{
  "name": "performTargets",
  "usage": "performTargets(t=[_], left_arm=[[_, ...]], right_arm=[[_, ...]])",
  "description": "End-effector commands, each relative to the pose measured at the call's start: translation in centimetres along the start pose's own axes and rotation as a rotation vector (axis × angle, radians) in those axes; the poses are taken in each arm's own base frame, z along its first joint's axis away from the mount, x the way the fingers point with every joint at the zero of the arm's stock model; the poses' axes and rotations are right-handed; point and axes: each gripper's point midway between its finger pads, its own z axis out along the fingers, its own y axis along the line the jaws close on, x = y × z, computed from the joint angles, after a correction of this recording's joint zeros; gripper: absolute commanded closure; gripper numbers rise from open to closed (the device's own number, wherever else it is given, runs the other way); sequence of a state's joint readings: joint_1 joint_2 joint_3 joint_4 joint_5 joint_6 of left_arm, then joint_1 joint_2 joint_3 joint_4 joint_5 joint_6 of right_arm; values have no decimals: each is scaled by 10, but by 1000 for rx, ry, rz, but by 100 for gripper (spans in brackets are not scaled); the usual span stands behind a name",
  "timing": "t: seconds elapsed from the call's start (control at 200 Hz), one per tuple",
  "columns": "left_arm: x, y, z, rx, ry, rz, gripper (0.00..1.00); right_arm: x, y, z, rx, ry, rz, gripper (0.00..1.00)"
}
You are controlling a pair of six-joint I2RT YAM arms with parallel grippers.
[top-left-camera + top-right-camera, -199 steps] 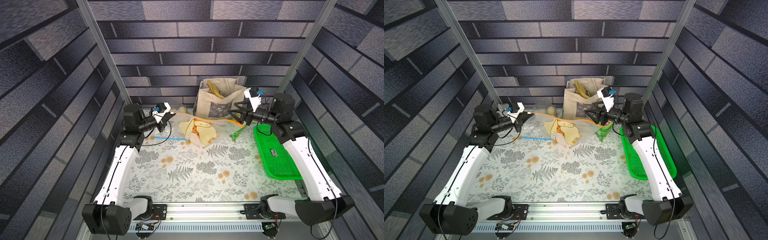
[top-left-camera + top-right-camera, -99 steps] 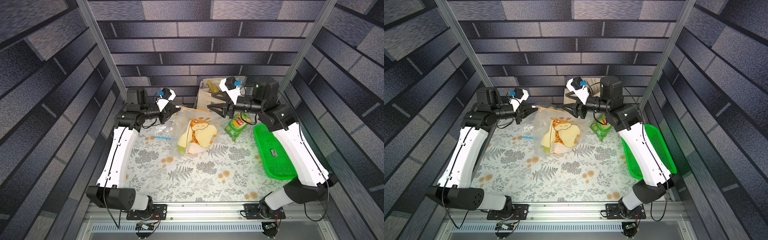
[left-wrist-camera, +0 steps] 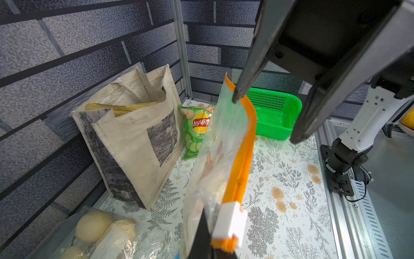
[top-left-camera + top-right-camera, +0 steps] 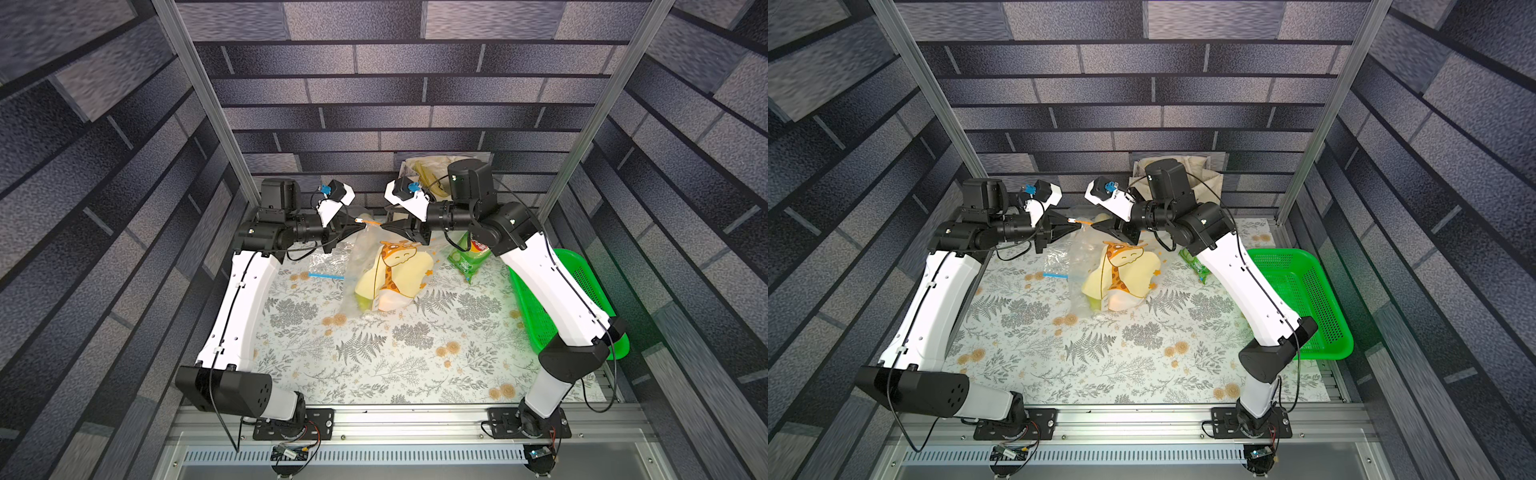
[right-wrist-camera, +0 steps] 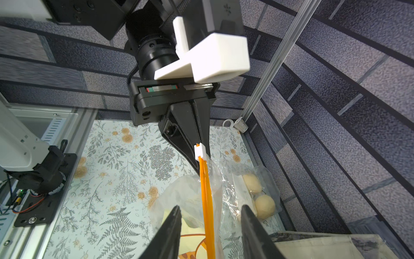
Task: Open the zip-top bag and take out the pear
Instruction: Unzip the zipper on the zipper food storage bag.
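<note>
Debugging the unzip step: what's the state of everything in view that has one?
zip-top bag, held up by its orange zip edge; zip looks shut
slider, at the left gripper's end
pear, inside the bag, at the bottom
left gripper, shut on the bag corner by the slider
right gripper, open, jaws straddling the zip edge
tote bag, upright, mouth open
chips bag, sealed
green basket, upright
</note>
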State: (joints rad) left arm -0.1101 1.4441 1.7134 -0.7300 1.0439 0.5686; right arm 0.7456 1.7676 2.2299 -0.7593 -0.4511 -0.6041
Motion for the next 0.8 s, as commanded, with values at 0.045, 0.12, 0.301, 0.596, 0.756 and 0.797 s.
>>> performTargets(t=[0.045, 0.12, 0.301, 0.596, 0.756, 0.797], left_arm=[[-6, -15, -6, 17, -15, -9, 100], [-5, -15, -6, 13, -15, -9, 100], [-3, -16, -7, 7, -18, -9, 100], [-5, -19, -9, 9, -32, -2, 100], [-5, -20, -10, 13, -36, -2, 100], [-5, -20, -10, 11, -36, -1, 100]], right_arm=[[-5, -1, 15, 21, -8, -120, 57], [-6, 0, 20, 25, -13, -139, 57], [-10, 3, 30, 29, -24, -167, 67], [-15, 15, 44, 5, -34, -193, 68], [-14, 19, 52, 2, -22, -195, 70], [-14, 19, 53, 5, -23, -197, 71]])
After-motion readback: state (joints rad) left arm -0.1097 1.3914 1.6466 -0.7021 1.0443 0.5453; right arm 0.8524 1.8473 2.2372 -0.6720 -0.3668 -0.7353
